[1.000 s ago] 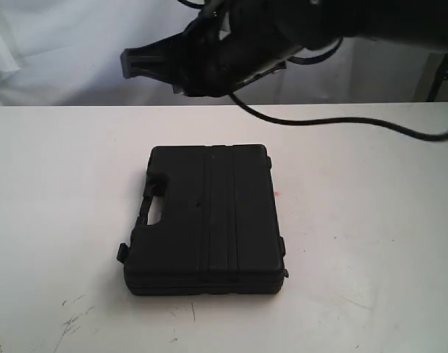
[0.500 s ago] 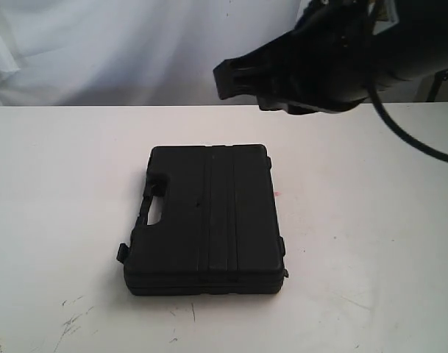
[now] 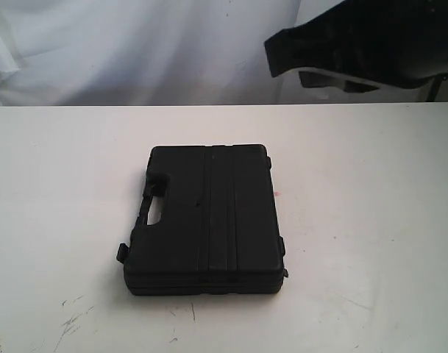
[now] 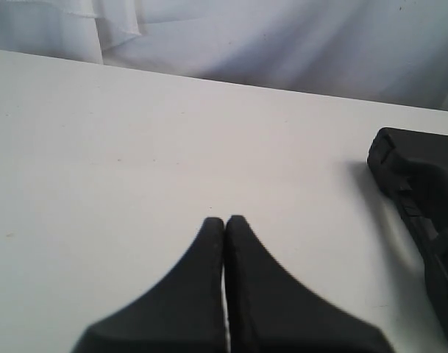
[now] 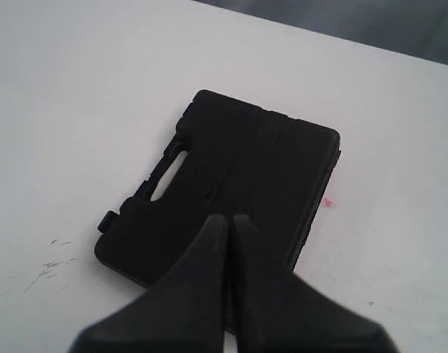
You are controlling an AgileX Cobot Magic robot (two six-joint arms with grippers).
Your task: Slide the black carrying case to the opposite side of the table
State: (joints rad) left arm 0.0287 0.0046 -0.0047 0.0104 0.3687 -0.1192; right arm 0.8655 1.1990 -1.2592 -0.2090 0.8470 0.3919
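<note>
The black case lies flat on the white table near its middle, handle cutout facing left and ribbed lid up. In the right wrist view my right gripper is shut and empty, hovering well above the case. From the exterior camera the right arm is a blurred black mass at the top right, clear of the case. My left gripper is shut and empty above bare table, with a corner of the case off to one side. The exterior view does not show it.
A tiny red dot marks the table just right of the case. Dark scuffs sit near the front left edge. A white curtain hangs behind the table's far edge.
The right arm has swung from the top left-centre to the top right of the exterior view. The case has not moved.
</note>
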